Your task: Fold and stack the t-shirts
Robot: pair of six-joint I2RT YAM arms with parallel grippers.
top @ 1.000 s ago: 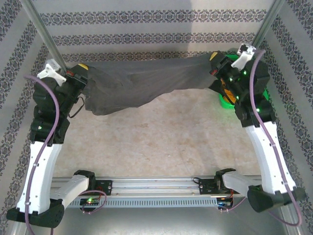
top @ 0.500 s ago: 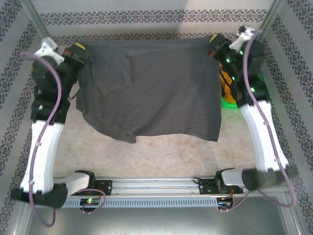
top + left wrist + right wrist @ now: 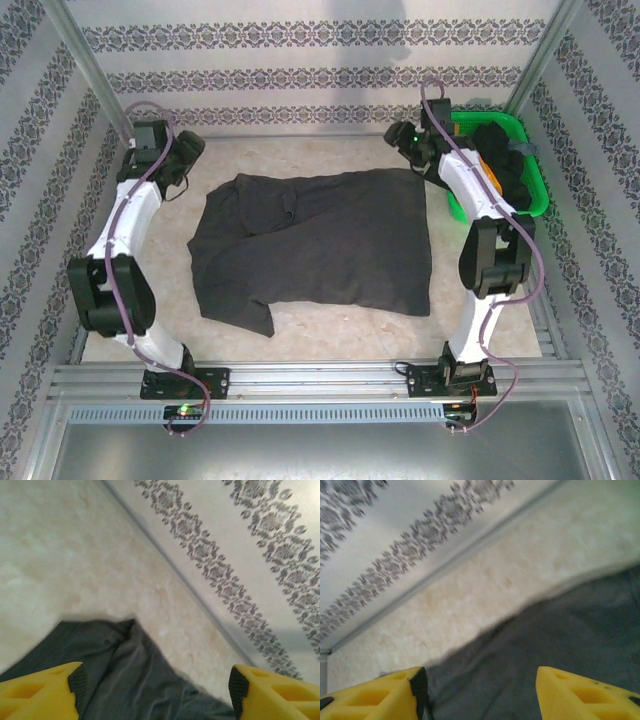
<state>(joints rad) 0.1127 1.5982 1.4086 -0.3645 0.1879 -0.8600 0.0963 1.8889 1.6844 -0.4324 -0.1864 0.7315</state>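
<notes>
A large charcoal-grey t-shirt [image 3: 315, 245] lies spread on the table, its lower left corner rumpled. My left gripper [image 3: 186, 150] hovers off the shirt's far left corner, apart from the cloth. In the left wrist view that gripper [image 3: 155, 692] is open, with the shirt's edge [image 3: 125, 680] lying below the gap. My right gripper [image 3: 400, 135] stands above the far right corner. It is open too [image 3: 480, 695], over the grey cloth [image 3: 545, 645], holding nothing. A black t-shirt [image 3: 497, 145] and a bit of mustard-yellow cloth [image 3: 492, 172] lie in the basket.
The bright green mesh basket [image 3: 540, 185] sits at the back right, close to the right arm. Patterned walls [image 3: 300, 75] close in the far side and both flanks. Bare table [image 3: 330, 325] shows in front of the shirt, and a metal rail [image 3: 320, 375] runs along the near edge.
The grey shirt, held up stretched between both shut grippers, now lies flat on the table. Both grippers have opened and let go, and both arms have come down toward the table.
</notes>
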